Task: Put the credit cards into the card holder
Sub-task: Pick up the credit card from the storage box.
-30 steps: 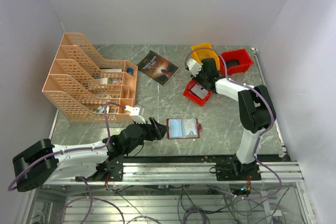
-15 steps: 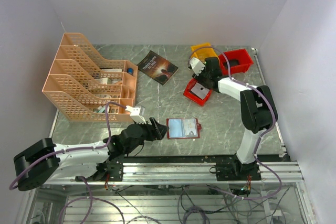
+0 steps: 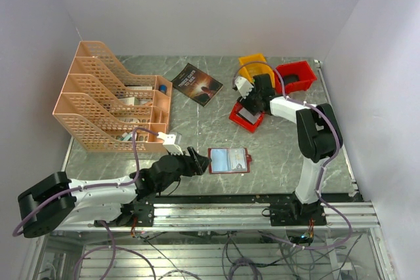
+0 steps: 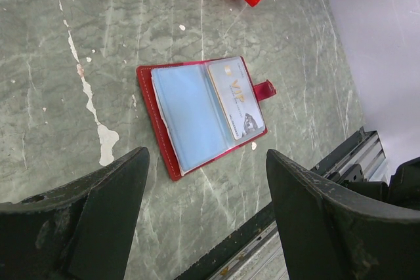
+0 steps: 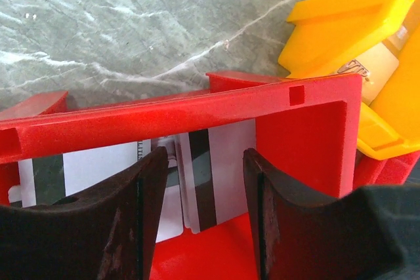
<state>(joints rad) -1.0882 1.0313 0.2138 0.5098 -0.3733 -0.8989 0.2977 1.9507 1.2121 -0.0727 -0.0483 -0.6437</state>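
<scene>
The card holder lies open on the table near the front edge, dark red with pale clear pockets; the left wrist view shows it with one gold card in its right pocket. My left gripper is open just left of it, empty. Several white credit cards with dark stripes lie in a small red bin. My right gripper is open and lowered into that bin, a finger on each side of the cards.
A yellow bin and a second red bin stand behind the right gripper. A dark-covered book lies at the back middle. An orange mesh file rack fills the left side.
My right gripper shifted slightly over the small red bin, right then back left. The left arm and the card holder have not moved.
</scene>
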